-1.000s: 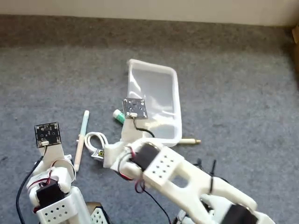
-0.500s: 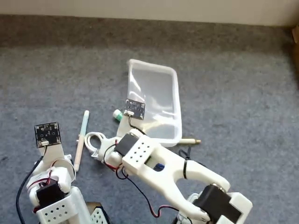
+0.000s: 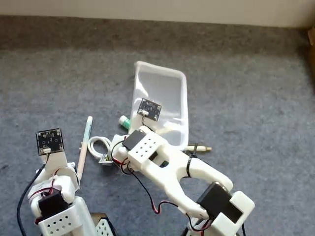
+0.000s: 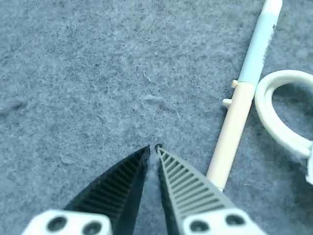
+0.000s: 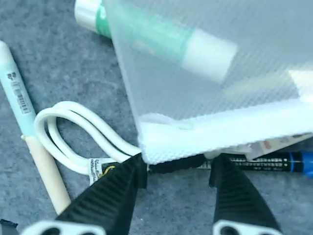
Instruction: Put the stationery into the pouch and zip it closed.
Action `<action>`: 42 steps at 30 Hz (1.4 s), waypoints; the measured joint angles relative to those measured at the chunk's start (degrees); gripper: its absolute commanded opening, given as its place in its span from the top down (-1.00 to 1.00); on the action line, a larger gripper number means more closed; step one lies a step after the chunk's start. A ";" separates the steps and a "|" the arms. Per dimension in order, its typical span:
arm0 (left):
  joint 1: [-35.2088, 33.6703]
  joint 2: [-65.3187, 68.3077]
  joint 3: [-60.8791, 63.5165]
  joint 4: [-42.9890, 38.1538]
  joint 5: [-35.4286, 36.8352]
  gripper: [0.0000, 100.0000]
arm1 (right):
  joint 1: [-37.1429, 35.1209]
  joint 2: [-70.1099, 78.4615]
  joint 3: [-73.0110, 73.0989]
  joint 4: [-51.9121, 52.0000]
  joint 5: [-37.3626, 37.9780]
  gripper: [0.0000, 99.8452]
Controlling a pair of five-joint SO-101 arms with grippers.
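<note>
Two arms at work on grey carpet [image 3: 256, 88], with one mesh pouch [image 3: 165, 93], one glue stick [image 3: 125, 121], one pale blue-and-cream pen [image 3: 84, 145] and one coiled white cable [image 3: 100, 147] in the high view.

The pouch lies at upper centre, its long side running up the frame. The glue stick's green cap pokes past the pouch's left edge. From my right wrist, the glue stick's body [image 5: 161, 36] shows through the mesh, though I cannot tell whether it sits inside or underneath. A second pen, black with a blue band [image 5: 266, 160], lies along the pouch's hem [image 5: 220, 132]. In the high view a slim tan tip [image 3: 201, 148] juts out to the right below the pouch's lower edge; whether that is the same pen I cannot tell.

My right gripper [image 5: 178, 166] stands wide, one jaw on each side of the pouch's lower corner and the black pen, gripping neither.

My left gripper [image 4: 152, 148], at lower left, is pinched almost to a point and holds nothing. It hangs over carpet just beside the blue-and-cream pen [image 4: 242, 107], with the cable loop [image 4: 276, 115] beyond it.

Carpet runs wide to the left and right of the pouch. A pale strip [image 3: 157, 7] borders the top edge.
</note>
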 measured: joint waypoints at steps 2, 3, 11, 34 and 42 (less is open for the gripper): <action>0.00 0.00 0.00 0.00 0.00 0.92 | 0.53 0.00 0.00 0.00 -0.88 0.59; 0.00 0.00 0.00 0.00 0.00 0.92 | 0.88 0.00 0.00 0.00 -1.14 0.59; 0.00 0.00 0.00 0.00 0.00 0.92 | 2.29 0.00 0.00 0.00 -1.23 0.59; 0.00 0.00 0.00 0.00 0.00 0.93 | 4.40 10.02 -5.36 -0.88 -0.88 0.99; 0.00 0.00 0.00 0.00 0.00 0.93 | 4.75 9.93 -5.45 -0.79 3.43 0.99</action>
